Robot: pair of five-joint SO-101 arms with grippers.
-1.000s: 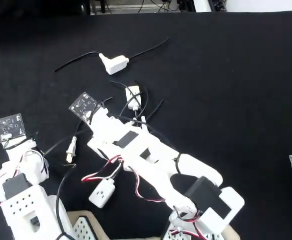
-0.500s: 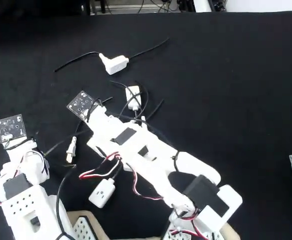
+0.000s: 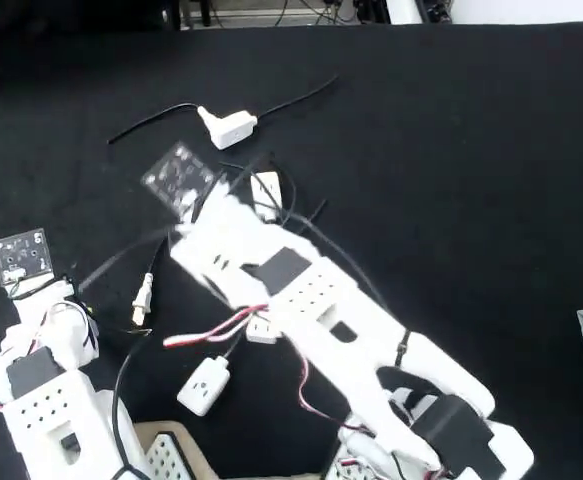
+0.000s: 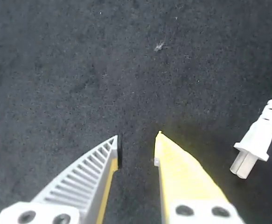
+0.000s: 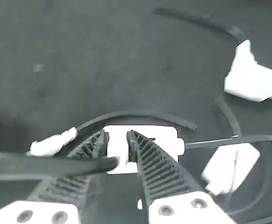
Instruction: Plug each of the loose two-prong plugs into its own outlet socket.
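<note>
High view: right arm [image 3: 311, 300] lies stretched on a diagonal across the desk [image 3: 491, 150]. It runs from its base at the near edge to a wrist end left of the desk's middle, low over a tangle of black cables [image 3: 301, 215]. Left arm [image 3: 36, 375] is folded up tight at the near left corner, wrist aimed toward the far edge.

Left wrist view: left claw [image 4: 136, 137] is spread, with nothing between the jaws and bare black desk beneath. One finger is pale and ribbed, the other yellow. Loose plug [image 4: 254, 144], white with a black cord, lies beside the yellow finger, not touching it. In the high view this plug [image 3: 141, 298] sits between the two arms toward the near left corner, prongs pointing at the near edge.

Right wrist view: right claw [image 5: 117, 137] has its jaws drawn close with a narrow gap between them. The tips hold a white block [image 5: 159, 140] that has a cable running off it. It is pinched between the jaws and lifted with them. A black cable crosses in front of one finger.

Outlet socket [image 3: 203, 385], white, lies face up near the near edge between the two arm bases, beside the right arm. White adapter [image 3: 229, 127] with its cable lies toward the far edge, left of middle, well apart from both arms.
</note>
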